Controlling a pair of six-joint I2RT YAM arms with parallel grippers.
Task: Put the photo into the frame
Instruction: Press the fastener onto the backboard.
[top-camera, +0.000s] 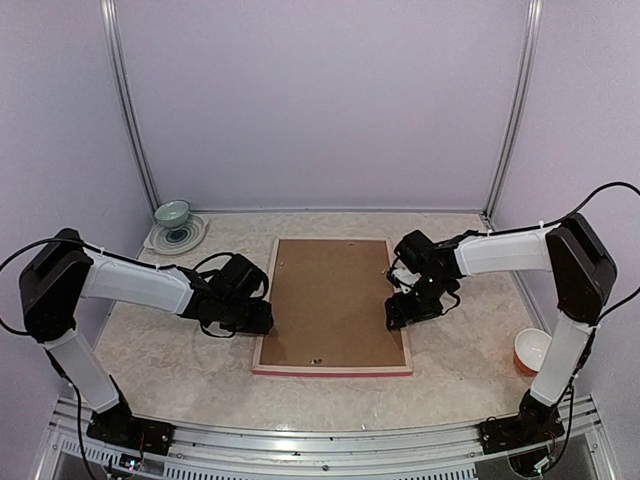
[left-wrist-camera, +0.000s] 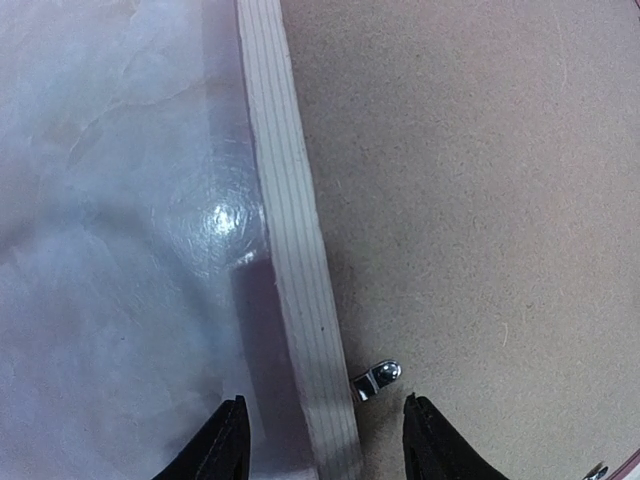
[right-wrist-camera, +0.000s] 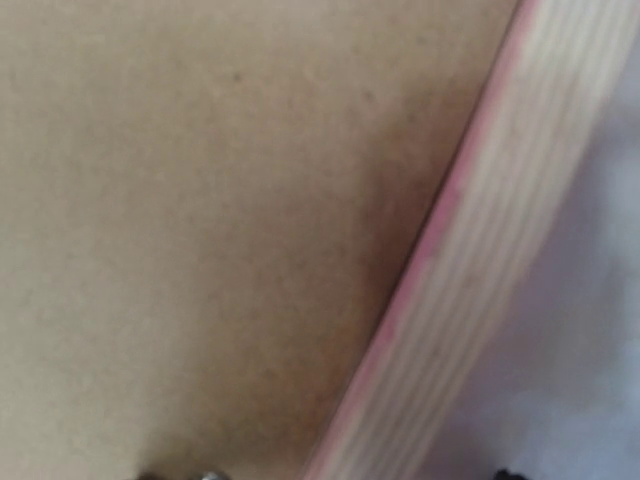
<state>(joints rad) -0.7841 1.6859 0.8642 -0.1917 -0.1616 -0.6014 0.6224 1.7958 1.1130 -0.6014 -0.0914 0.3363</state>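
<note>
So the frame (top-camera: 331, 369) is lying face down, flat in the middle of the table (top-camera: 160, 350), long sides running away from the arms. You see the pale wood back of the rails, with a bit of pink along the bottom edge. A plain brown backing board (top-camera: 330, 300) fills the whole opening.

The left gripper (top-camera: 262, 318) sits at the left rail, in the lower half of it. In the left wrist view its fingers (left-wrist-camera: 222, 445) are apart, with the pale rail (left-wrist-camera: 295, 250) running up between them: one tip is over the table side, the other over the board (left-wrist-camera: 480, 200). Neither seems to be pinching the wood. There's a small shiny metal tab (left-wrist-camera: 377, 378) on the board just beside the rail, between the two tips.

The right gripper (top-camera: 397, 312) is down at the right rail, roughly mid-length. The right wrist view is super blurry and way too close. It's mostly brown board (right-wrist-camera: 200, 200), with the rail (right-wrist-camera: 480, 260) cutting diagonally on the right and a pink line along its inner edge. Only tiny dark tips peek in at the bottom edge, well apart on either side of the rail, so the jaws look spread and aren't gripping anything.

A green bowl (top-camera: 172, 212) on a swirly plate (top-camera: 190, 238) sits at upper left, and an orange bowl (top-camera: 532, 350) at lower right.
</note>
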